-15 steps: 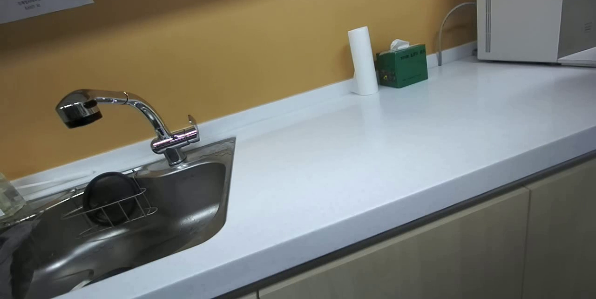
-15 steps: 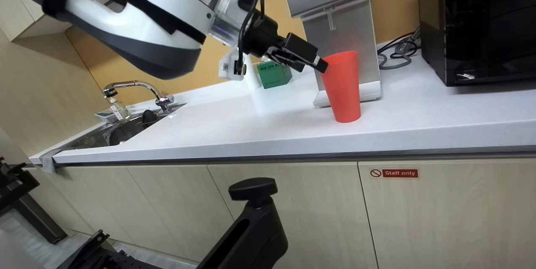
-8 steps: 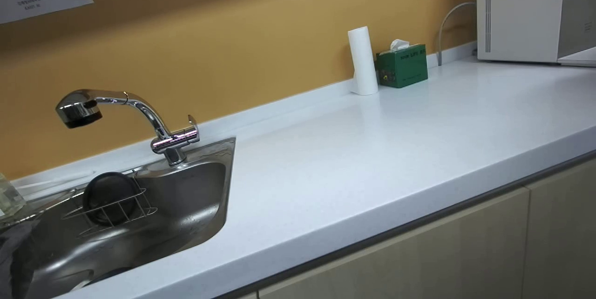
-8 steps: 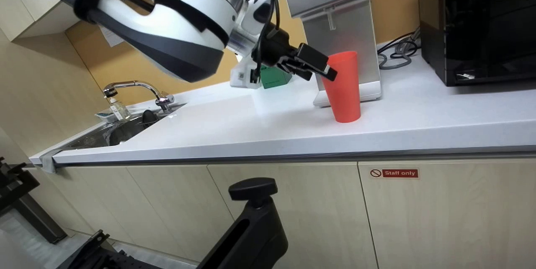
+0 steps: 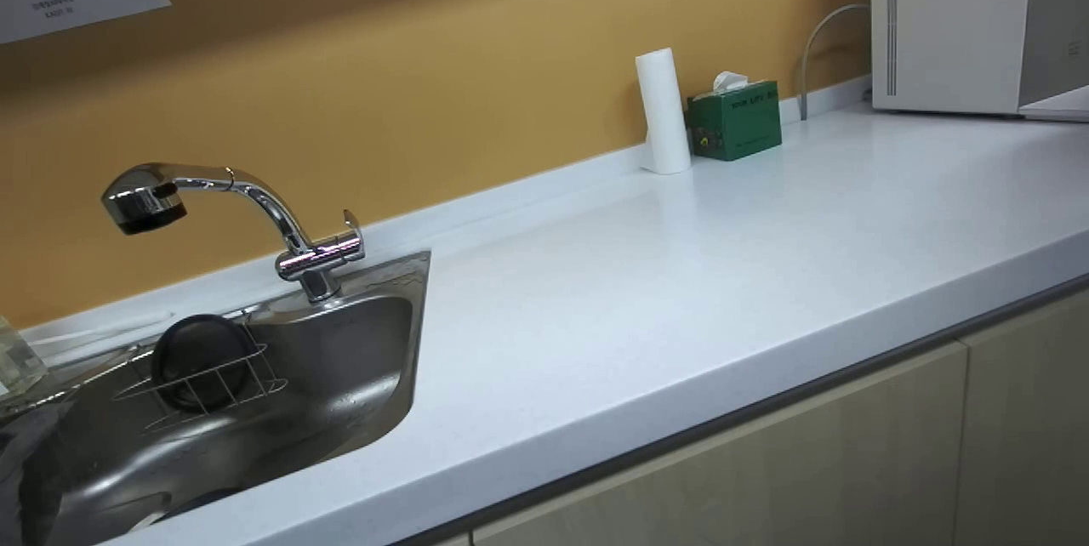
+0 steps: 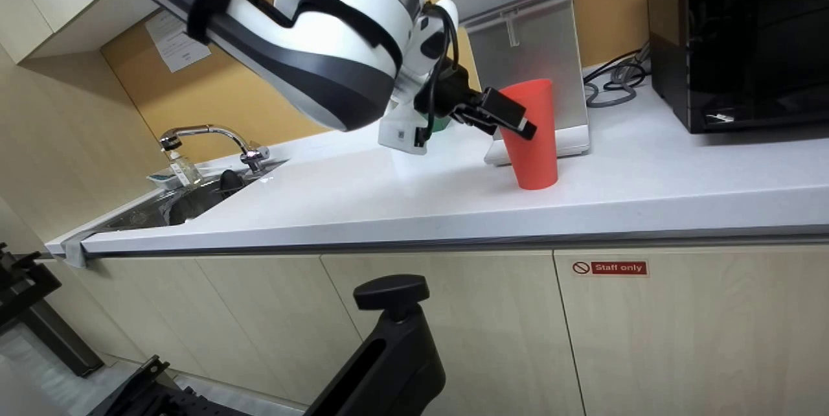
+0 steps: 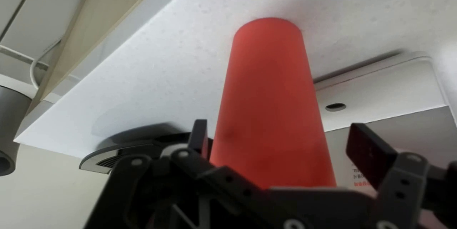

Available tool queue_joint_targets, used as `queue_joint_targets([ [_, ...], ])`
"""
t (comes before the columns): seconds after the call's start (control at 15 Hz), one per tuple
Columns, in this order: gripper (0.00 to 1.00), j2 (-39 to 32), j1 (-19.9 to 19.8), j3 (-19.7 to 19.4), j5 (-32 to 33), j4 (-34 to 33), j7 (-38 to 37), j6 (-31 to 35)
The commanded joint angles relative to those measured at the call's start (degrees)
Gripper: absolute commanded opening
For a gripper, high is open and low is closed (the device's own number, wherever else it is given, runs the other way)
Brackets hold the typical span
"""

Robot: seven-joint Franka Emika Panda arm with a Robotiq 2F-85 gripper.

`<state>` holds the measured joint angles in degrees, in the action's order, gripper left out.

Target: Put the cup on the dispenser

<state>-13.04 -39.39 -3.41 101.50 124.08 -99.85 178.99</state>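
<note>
- White tabletop (image 6: 363, 189), orange wall (image 5: 476, 87) behind
- Red cup (image 6: 541, 145) upright on it, just in front of dispenser (image 6: 550, 46)
- Fingers (image 7: 369, 156) spread apart, cup between, not clamped

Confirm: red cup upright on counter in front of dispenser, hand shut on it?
No, the hand is open: the wrist view shows a gap between one finger and the red cup. Upright on the counter in front of the dispenser: correct.

A plain red cup (image 6: 545, 137), tapered toward its bottom, is stood upright on the white counter (image 6: 363, 189), just in front of the dispenser (image 6: 547, 56). The dispenser is faced in grey, with a short spout (image 6: 511, 28) seen higher than the cup and a pale base (image 6: 573, 140) partly hidden by it.
</note>
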Motion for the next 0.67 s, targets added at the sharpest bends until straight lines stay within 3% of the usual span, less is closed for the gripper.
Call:
queue_joint_targets([
  [0.0, 1.00, -3.57, -0.78, 1.25, 6.04, -4.59, -8.40, 0.26],
  [0.2, 1.00, -5.22, -1.52, 2.24, 9.78, -6.37, -12.75, -0.45],
  [0.27, 0.75, -5.52, -1.76, 2.63, 11.11, -6.80, -14.37, -1.06],
  [0.33, 0.74, -5.80, -2.08, 3.07, 12.45, -7.21, -15.77, -1.74],
  [0.53, 0.54, -6.14, -3.03, 4.27, 16.25, -7.72, -19.85, -4.13],
  [0.6, 0.53, -6.21, -3.34, 4.67, 17.48, -7.67, -21.18, -4.82],
])
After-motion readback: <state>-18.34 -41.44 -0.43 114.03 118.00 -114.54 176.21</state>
